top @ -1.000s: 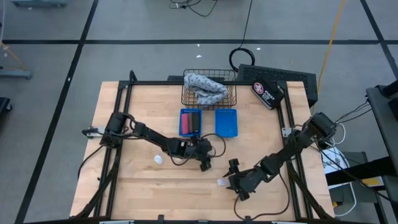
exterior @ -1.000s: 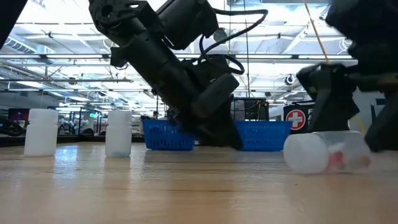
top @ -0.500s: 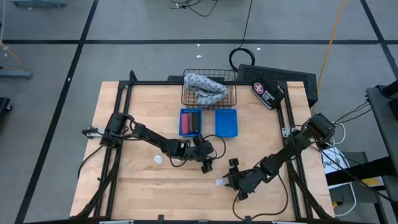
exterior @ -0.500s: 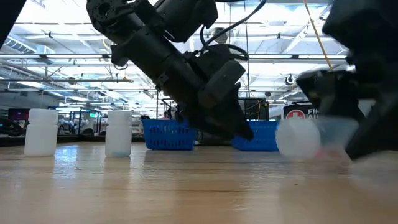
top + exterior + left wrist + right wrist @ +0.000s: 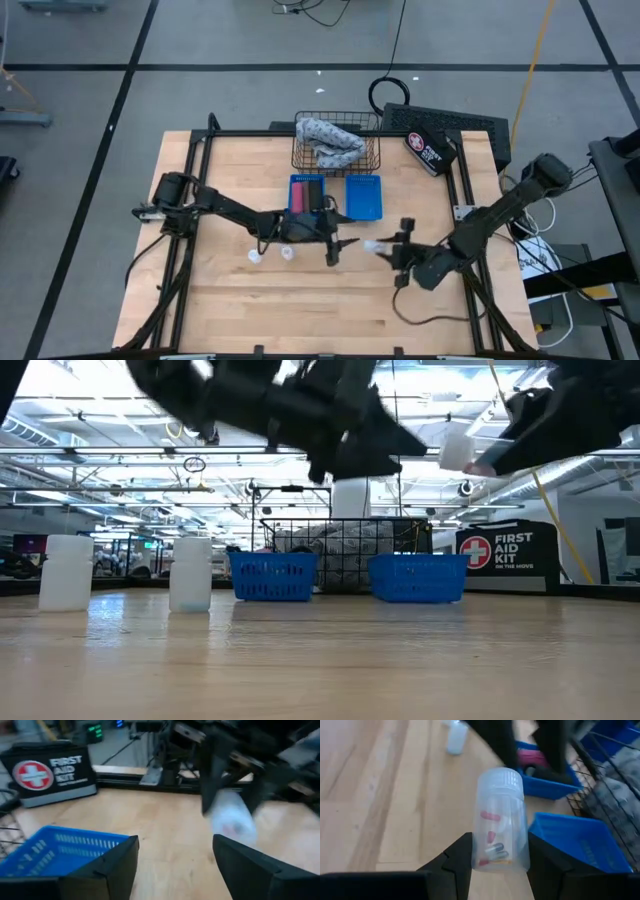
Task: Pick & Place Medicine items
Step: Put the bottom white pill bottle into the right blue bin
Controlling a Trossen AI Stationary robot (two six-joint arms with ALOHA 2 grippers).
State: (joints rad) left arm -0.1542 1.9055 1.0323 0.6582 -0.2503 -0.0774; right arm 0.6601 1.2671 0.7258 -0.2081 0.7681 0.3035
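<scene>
1. "FIRST AID KIT" in white letters, beside a white cross on a red circle, on the black pouch (image 5: 505,557) seen in the low view.
2. "FIRST AID KIT" reads again on that pouch in the left wrist view.

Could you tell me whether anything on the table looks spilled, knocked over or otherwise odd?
Nothing stands out. The two white bottles on the table stand upright; the right gripper holds a capped pill bottle in the air, nothing spilled.

I see two white bottles (image 5: 66,572) upright on the bench (image 5: 320,660) at left, two blue baskets (image 5: 272,576) behind, and the right pincer (image 5: 480,455) holding a bottle (image 5: 458,448) aloft.
</scene>
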